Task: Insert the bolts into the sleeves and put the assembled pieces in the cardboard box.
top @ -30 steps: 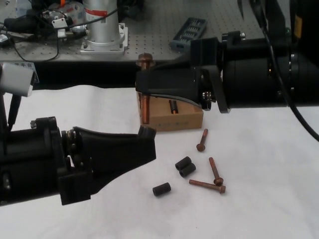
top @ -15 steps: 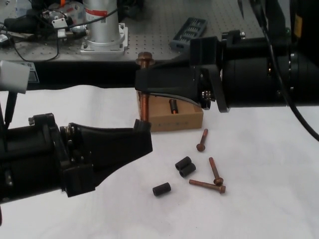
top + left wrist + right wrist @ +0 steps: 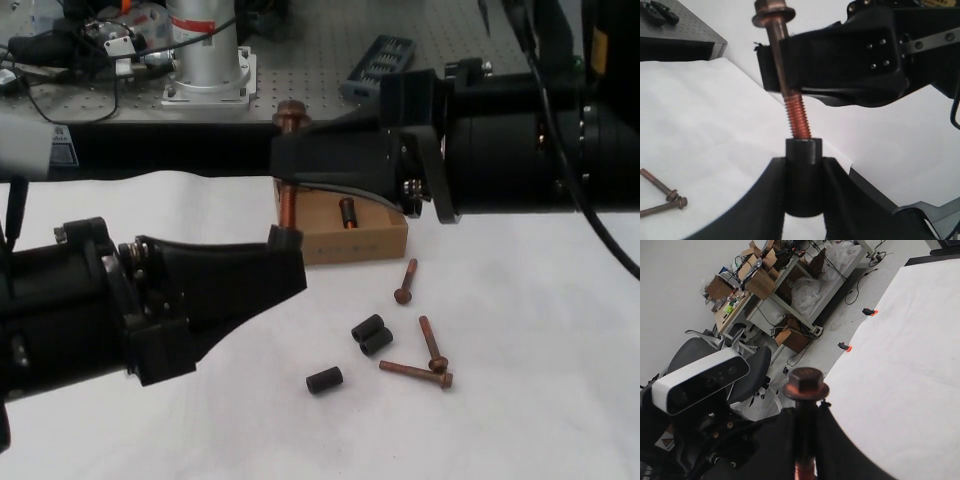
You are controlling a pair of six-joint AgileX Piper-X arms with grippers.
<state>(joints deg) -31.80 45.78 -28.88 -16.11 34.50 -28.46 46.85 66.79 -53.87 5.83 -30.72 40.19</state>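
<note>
My right gripper is shut on a copper bolt held upright, head up, above the bench; the bolt shows its threaded end entering a black sleeve. My left gripper is shut on that sleeve, just below the bolt. In the right wrist view the bolt's hex head stands between the fingers. The cardboard box lies behind them with a black piece inside. On the white cloth lie three loose sleeves and three loose bolts.
A metal post on a base and a blue bit case stand on the perforated bench at the back. Cables and gear clutter the back left. White cloth covers the front right.
My left gripper has risen with the sleeve, bringing it up under the bolt's lower end. The right arm has kept nearly still.
</note>
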